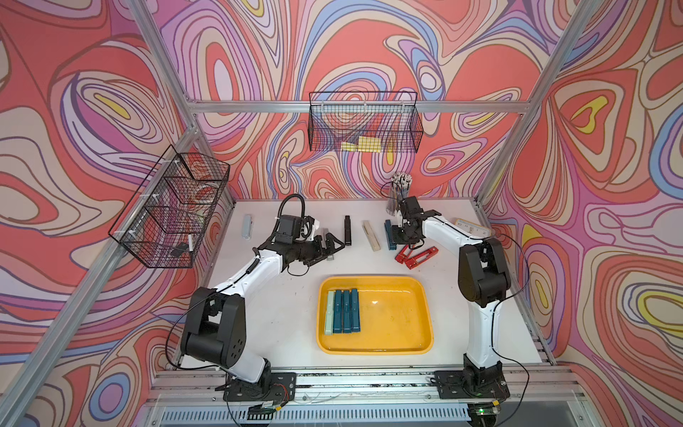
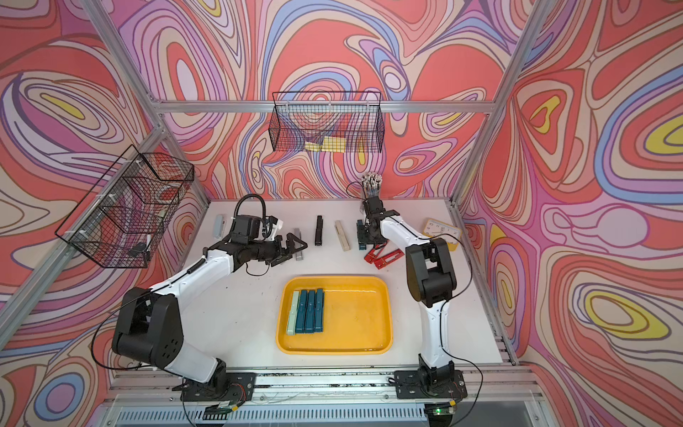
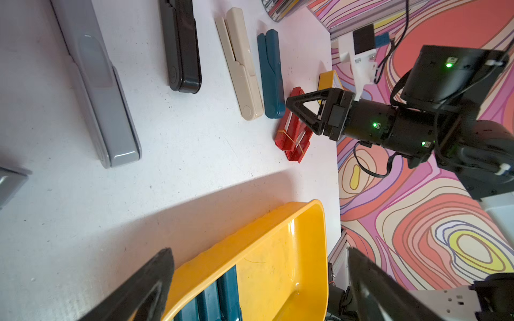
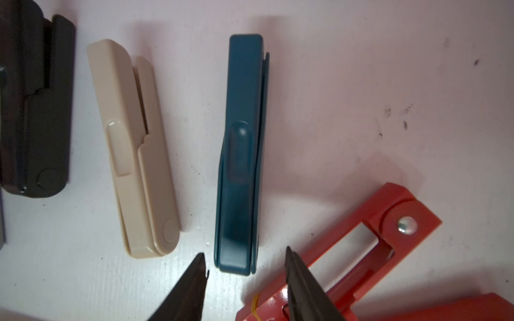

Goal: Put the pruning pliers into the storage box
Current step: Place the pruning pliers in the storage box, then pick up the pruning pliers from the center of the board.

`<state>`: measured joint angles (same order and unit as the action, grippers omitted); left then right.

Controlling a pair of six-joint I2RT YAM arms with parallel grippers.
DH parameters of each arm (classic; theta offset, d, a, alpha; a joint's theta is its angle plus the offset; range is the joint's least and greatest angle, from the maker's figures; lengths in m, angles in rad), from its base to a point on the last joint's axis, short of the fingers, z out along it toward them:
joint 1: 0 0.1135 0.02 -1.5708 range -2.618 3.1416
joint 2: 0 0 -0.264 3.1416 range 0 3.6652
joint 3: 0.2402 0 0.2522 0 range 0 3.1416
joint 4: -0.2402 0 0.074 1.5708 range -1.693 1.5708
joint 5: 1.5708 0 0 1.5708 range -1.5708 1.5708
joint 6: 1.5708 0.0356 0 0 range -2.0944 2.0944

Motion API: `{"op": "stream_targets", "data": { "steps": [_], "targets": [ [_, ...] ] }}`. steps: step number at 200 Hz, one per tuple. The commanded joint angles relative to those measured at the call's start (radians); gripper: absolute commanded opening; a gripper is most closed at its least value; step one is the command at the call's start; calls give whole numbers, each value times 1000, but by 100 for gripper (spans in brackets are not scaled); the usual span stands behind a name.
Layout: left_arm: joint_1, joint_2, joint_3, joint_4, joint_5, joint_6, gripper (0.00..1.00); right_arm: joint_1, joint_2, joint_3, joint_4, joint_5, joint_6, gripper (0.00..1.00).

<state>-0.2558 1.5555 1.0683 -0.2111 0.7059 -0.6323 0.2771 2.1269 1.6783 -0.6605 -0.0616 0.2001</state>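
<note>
On the white table (image 1: 266,314) amid swirly walls (image 1: 369,55), four pruning pliers (image 1: 343,311) lie in the storage box (image 1: 373,351); left gripper (image 1: 327,253) gapes empty, right gripper (image 4: 246,251) straddles a teal one (image 4: 242,166) unclamped, red pair (image 1: 421,256) crowding beside.

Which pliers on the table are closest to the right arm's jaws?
The teal pliers, lying between the beige one and the red ones. Its end sits between the right gripper's open jaws; the others lie off to either side.
</note>
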Motion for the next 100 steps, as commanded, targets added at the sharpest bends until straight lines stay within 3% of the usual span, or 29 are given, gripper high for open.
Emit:
{"op": "stream_targets", "data": {
  "steps": [1,100],
  "targets": [
    [-5,18,32,13,-2,1,99,-6,23,41,-1,-19,-15,51],
    [-4,46,23,36,4,-8,99,-9,79,88,-10,-31,-23,52]
  ]
}}
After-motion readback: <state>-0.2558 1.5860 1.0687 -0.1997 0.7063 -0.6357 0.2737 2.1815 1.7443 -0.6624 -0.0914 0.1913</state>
